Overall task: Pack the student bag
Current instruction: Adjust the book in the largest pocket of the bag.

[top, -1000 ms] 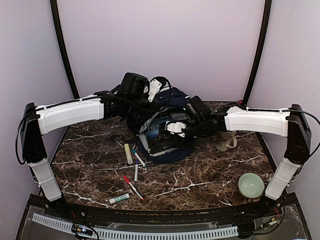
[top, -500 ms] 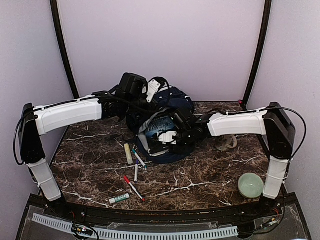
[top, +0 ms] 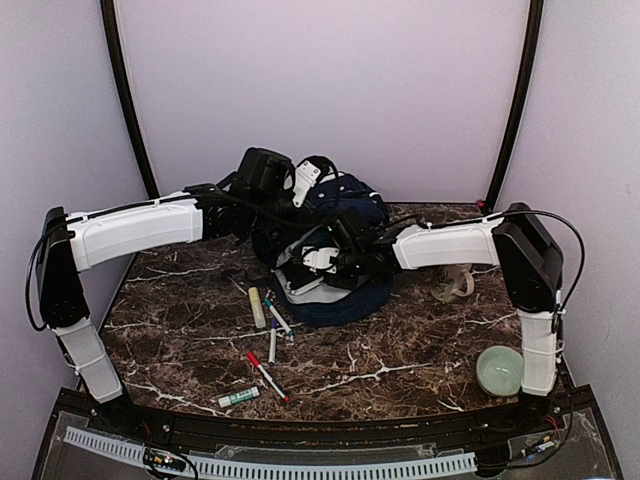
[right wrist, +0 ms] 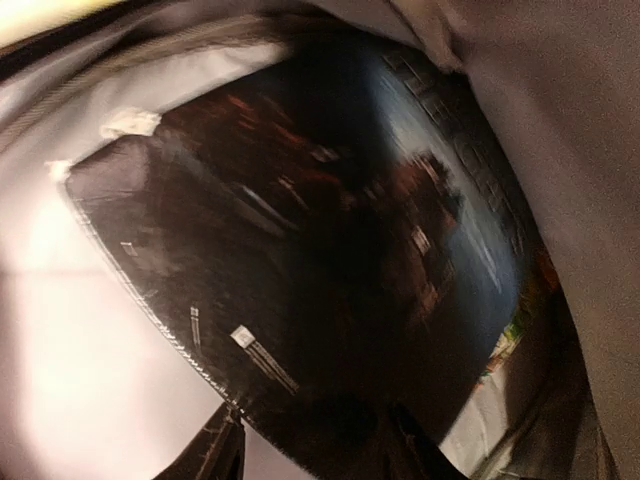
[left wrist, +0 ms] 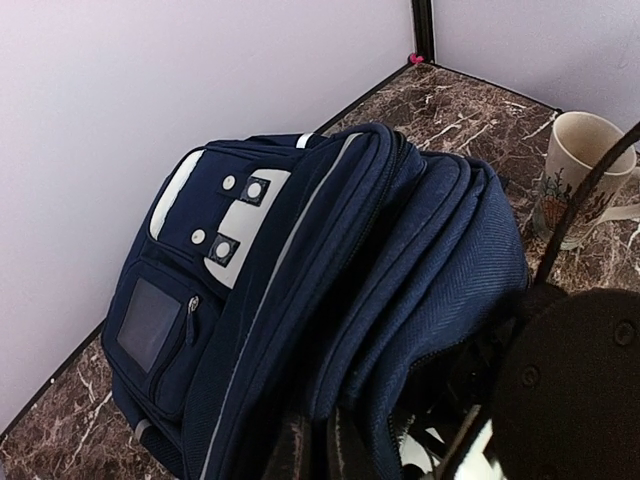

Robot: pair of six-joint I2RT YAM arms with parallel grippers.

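A dark book [right wrist: 300, 250] lies in the student bag [top: 345, 303] before our right hand [top: 312, 265], whose grip we cannot tell. Our left hand [top: 303, 190] is closed, and the pens [top: 262, 371] well short of both hands are not yet packed.

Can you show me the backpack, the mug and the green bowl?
student bag [left wrist: 420, 270], left wrist view, navy side panel.
mug [left wrist: 560, 185], left wrist view, outer wall.
green bowl [top: 501, 371], top view, its bare middle.
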